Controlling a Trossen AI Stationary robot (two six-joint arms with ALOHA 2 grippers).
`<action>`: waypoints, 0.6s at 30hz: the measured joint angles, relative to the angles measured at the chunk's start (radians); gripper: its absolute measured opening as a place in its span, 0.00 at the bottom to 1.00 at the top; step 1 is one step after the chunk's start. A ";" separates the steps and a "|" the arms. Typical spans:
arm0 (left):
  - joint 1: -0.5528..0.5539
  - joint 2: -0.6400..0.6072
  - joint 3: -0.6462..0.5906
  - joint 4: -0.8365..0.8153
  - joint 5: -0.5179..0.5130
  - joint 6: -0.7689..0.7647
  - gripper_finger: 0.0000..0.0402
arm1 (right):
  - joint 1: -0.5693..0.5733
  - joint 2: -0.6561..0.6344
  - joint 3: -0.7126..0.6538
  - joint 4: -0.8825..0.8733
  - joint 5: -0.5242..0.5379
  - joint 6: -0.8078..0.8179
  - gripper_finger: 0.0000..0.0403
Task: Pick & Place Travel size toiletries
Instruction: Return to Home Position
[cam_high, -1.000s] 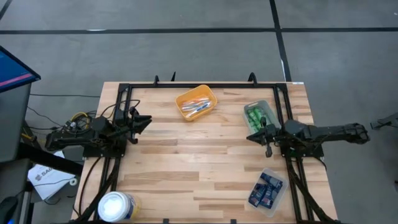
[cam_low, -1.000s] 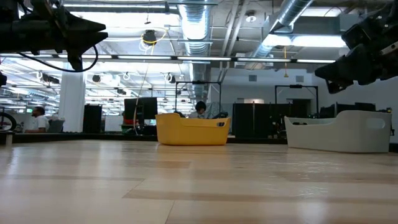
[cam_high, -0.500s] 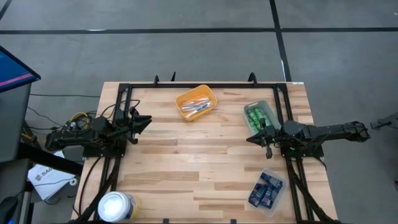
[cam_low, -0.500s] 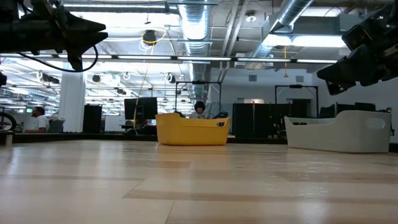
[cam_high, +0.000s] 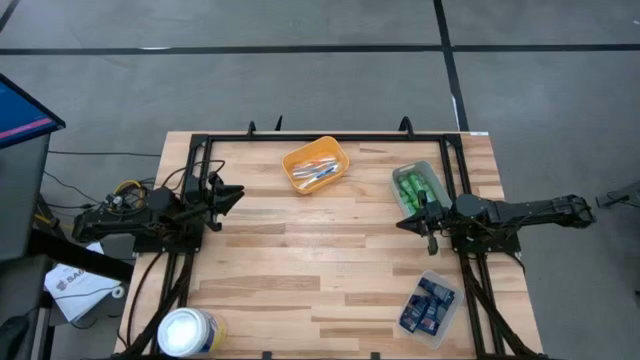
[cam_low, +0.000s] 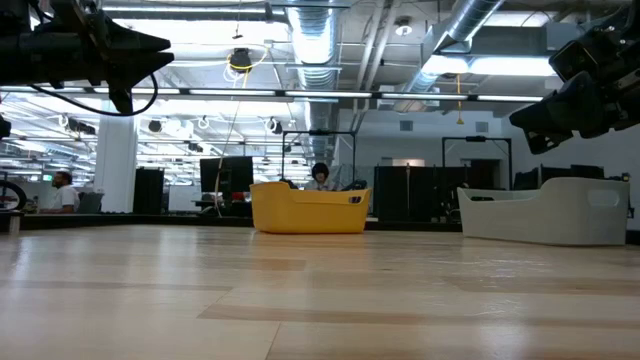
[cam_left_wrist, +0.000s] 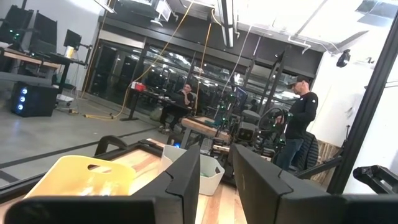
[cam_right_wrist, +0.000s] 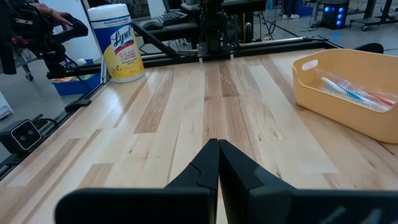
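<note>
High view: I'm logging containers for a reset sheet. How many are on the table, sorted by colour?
orange tray: 1
grey tray: 1
clear tray: 1
white tub: 1
Total: 4

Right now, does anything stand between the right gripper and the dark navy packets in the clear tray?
Nothing visible: only bare wooden table separates the right gripper from the clear plastic tray holding the dark navy packets.
</note>
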 joint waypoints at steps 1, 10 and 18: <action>0.000 0.005 0.000 0.001 0.000 0.000 0.23 | 0.000 0.000 0.000 0.000 0.000 -0.001 0.00; 0.000 0.015 0.000 -0.001 0.001 0.000 0.23 | -0.004 0.000 0.000 0.000 0.003 0.014 0.00; 0.000 0.015 0.000 -0.001 0.002 0.000 0.23 | -0.002 0.000 0.000 0.000 0.003 0.033 0.00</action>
